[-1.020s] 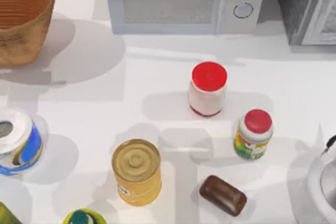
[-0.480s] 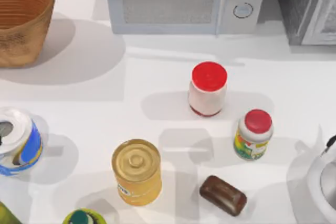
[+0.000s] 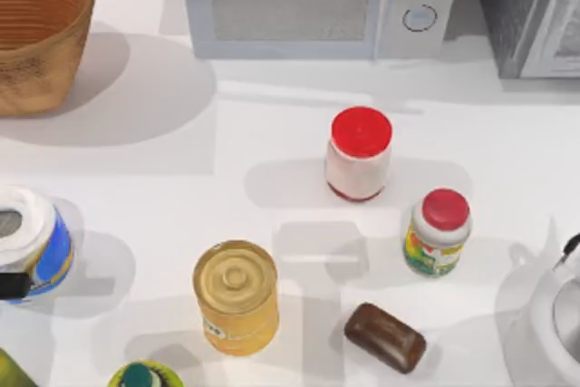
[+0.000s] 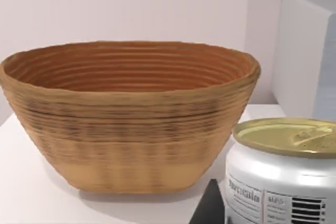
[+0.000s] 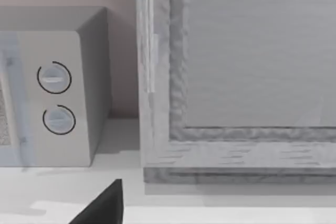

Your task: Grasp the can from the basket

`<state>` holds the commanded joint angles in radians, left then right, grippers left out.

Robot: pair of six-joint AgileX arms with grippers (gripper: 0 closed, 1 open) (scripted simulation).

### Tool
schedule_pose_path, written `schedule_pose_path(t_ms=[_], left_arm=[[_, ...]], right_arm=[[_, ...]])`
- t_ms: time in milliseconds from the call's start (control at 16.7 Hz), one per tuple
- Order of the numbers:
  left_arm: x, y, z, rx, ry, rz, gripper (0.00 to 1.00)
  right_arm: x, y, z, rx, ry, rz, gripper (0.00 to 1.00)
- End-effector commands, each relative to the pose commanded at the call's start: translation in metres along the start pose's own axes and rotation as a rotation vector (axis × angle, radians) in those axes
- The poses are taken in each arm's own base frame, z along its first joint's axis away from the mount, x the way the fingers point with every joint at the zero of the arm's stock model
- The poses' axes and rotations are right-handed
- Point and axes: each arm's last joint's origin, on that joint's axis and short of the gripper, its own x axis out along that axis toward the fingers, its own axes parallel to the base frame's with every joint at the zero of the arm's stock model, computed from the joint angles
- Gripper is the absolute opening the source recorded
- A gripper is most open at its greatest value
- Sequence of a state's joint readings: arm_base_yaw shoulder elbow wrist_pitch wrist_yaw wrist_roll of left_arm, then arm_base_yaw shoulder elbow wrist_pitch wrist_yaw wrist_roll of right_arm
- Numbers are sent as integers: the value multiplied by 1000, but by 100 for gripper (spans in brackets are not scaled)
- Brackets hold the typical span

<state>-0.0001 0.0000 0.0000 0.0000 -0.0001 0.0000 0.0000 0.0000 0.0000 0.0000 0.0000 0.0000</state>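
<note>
Since the left gripper (image 3: 11, 285) sits low at the table's left edge, just beside the blue can (image 3: 32, 244), it is the nearer arm; whether it is spread cannot be told. Straight ahead, well apart, stands the basket (image 4: 131, 129). Its wall hides the can, judged to lie inside, so the reach must clear the rim. The right gripper (image 5: 105, 205) idles facing the grey cabinet, its state likewise unclear.
</note>
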Motion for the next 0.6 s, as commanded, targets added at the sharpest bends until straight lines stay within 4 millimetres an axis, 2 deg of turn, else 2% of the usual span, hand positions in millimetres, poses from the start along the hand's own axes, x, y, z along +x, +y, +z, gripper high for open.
schedule_pose_path(t_ms=[360,600], left_arm=[[0,0,1,1,3,1,0],[6,-2,20,-6,-12,-65,0]], right_arm=[[0,0,0,0,0,0,100],[0,0,0,0,0,0,100]])
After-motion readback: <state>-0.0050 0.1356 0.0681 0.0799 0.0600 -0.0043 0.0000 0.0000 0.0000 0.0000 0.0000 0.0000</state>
